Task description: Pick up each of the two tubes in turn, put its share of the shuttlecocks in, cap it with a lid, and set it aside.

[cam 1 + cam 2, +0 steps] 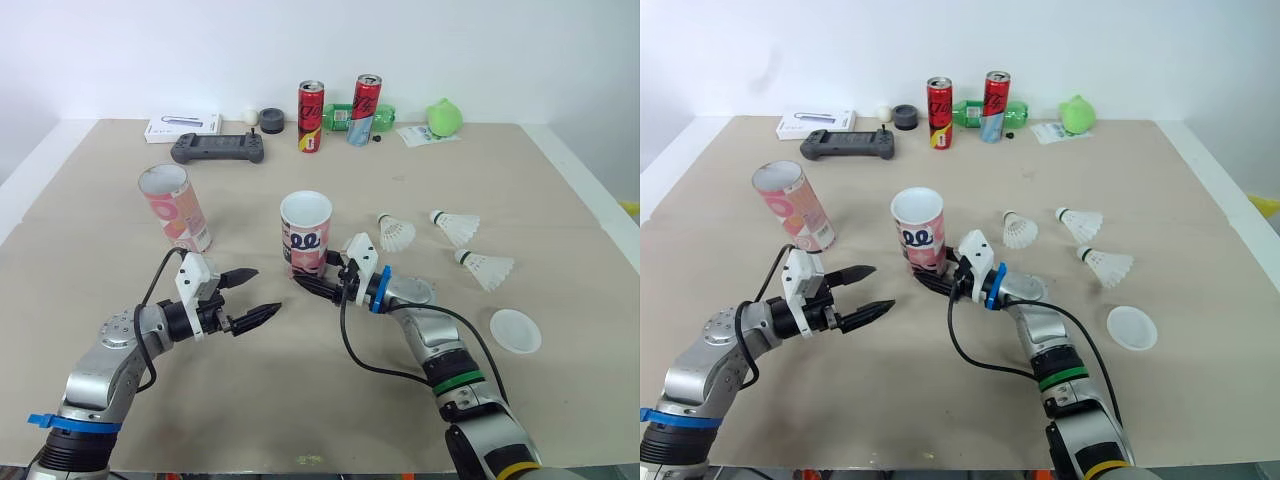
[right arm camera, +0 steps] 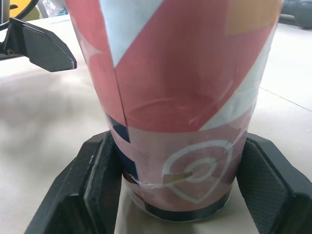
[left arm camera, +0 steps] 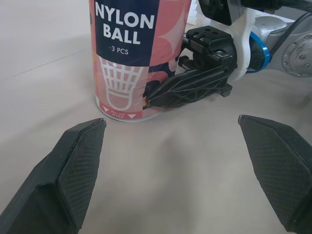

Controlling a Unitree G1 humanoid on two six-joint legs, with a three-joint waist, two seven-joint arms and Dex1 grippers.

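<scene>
An open pink tube (image 1: 306, 235) stands upright at the table's centre. My right gripper (image 1: 318, 276) is shut on its base, one finger pad (image 2: 97, 185) pressed against each side of the tube (image 2: 180, 97). A second pink tube (image 1: 175, 207), also open, stands at the left. My left gripper (image 1: 252, 296) hovers open just left of the centre tube (image 3: 131, 53), with nothing between its fingers (image 3: 73, 170). Three white shuttlecocks (image 1: 397, 233), (image 1: 455, 226), (image 1: 486, 267) lie to the right. A white lid (image 1: 515, 330) lies at the front right.
Along the back edge stand two cans (image 1: 311, 116), (image 1: 365, 109), a green bottle (image 1: 345, 115), a dark game controller (image 1: 218, 148), a white box (image 1: 183, 126), a black round object (image 1: 272, 120) and a green object (image 1: 444, 116).
</scene>
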